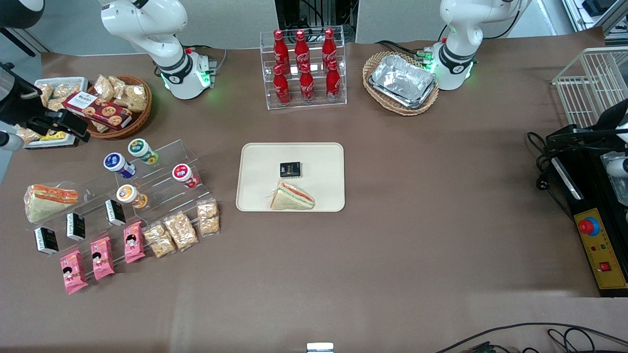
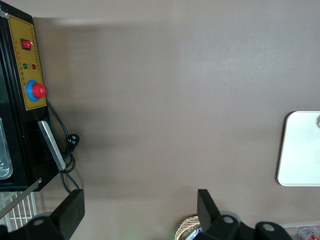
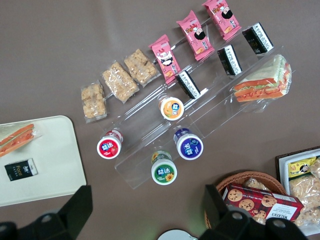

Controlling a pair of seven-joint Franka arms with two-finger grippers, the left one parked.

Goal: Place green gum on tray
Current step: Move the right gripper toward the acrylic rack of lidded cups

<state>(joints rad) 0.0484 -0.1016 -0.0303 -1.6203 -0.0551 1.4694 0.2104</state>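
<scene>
The green gum [image 1: 142, 150] is a white canister with a green-rimmed lid and a yellow flower label. It lies on the upper step of a clear acrylic stand, beside the blue-lidded canister [image 1: 117, 164]. It also shows in the right wrist view [image 3: 164, 171]. The cream tray [image 1: 319, 157] lies at the table's middle and holds a sandwich [image 1: 293, 197] and a small black packet [image 1: 290, 169]; its bare part also shows in the right wrist view [image 3: 50, 165]. My gripper [image 1: 68, 126] hangs open and empty above the working arm's end of the table, apart from the gum [image 3: 147, 215].
Red-lidded [image 1: 184, 175] and orange-lidded [image 1: 130, 195] canisters sit on the stand's lower steps. Black packets, pink snack packs, cracker bags and a sandwich [image 1: 49, 201] lie around the stand. A wicker basket with a cookie box [image 1: 115, 105] is beside my gripper. A cola rack [image 1: 304, 68] and a foil tray [image 1: 402, 81] stand farther back.
</scene>
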